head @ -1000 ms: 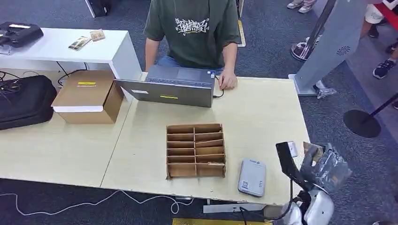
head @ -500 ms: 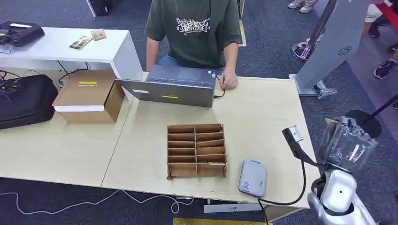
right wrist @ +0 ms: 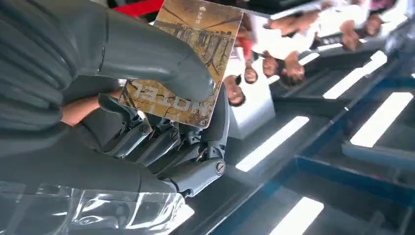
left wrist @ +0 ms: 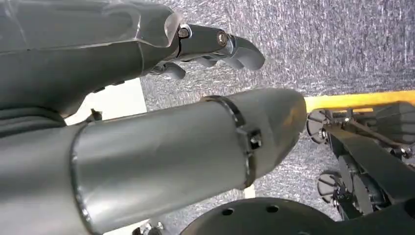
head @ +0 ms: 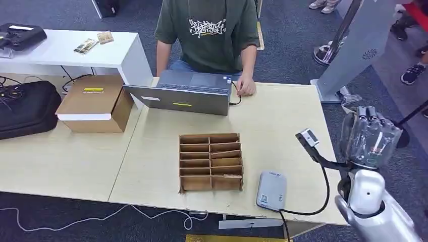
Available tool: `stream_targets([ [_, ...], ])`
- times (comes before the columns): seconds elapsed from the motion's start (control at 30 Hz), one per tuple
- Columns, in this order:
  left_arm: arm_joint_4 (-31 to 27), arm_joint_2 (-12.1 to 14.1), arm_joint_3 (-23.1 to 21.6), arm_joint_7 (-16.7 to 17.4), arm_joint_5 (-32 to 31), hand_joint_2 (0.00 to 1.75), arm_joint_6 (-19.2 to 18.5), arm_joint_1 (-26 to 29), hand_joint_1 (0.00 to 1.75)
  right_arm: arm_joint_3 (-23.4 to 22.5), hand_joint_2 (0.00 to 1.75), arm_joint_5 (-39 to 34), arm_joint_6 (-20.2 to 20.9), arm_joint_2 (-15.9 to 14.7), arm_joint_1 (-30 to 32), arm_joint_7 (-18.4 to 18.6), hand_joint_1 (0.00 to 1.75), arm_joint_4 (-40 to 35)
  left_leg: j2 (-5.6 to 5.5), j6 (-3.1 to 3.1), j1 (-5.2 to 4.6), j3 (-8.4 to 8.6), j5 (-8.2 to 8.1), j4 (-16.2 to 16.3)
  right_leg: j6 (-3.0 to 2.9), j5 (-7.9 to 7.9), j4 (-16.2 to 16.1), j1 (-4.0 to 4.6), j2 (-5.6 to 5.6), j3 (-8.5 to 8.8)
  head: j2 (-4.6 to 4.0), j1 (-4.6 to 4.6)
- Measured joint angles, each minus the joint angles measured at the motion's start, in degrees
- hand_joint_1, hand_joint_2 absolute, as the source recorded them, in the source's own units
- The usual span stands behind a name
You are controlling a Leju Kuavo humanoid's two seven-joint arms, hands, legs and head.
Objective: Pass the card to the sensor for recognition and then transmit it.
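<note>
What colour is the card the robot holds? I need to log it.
Brownish gold, printed with a picture and lettering; the card shows best in the right wrist view.

The right arm (head: 376, 209) is silver and smooth; its hand (head: 372, 136) wears clear plastic film, and a black cable (head: 323, 194) loops beside the wrist.

Bare tabletop (head: 282, 126) right of brown cardboard divider box (head: 211, 161); grey flat sensor (head: 271, 191) unobstructed above, black cable (head: 313, 209) loops beside.
</note>
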Motion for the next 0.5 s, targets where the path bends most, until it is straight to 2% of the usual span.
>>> stream_targets([
  [0.13, 0.0, 0.2, 0.0, 0.0, -0.7, 0.00, -0.2, 0.1, 0.00, 3.1, 1.75, 0.0, -2.8, 0.0, -3.7, 0.0, 1.75, 2.2, -0.01, 0.00, 0.00, -0.02, 0.00, 0.0, 0.00, 0.01, 0.0, 0.00, 0.00, 0.01, 0.02, -0.02],
  [0.37, 0.0, 0.8, 0.0, 0.0, -2.9, 0.00, -0.3, 0.0, 0.00, 9.6, 1.75, 0.0, -5.2, 0.9, -12.3, 0.0, 1.75, 6.8, -0.01, -0.04, 0.01, -0.01, 0.03, 0.0, 0.00, 0.01, 0.0, 0.01, 0.01, 0.01, 0.00, -0.02],
  [0.5, 0.0, 1.0, 0.0, 0.0, -3.8, 0.00, -0.3, -0.1, 0.00, 13.6, 1.75, 0.0, -6.8, 3.3, -17.0, 0.0, 1.75, 11.6, 0.01, -0.06, 0.04, -0.02, 0.04, 0.0, -0.01, 0.01, 0.0, 0.05, 0.03, 0.00, 0.02, 0.00],
])
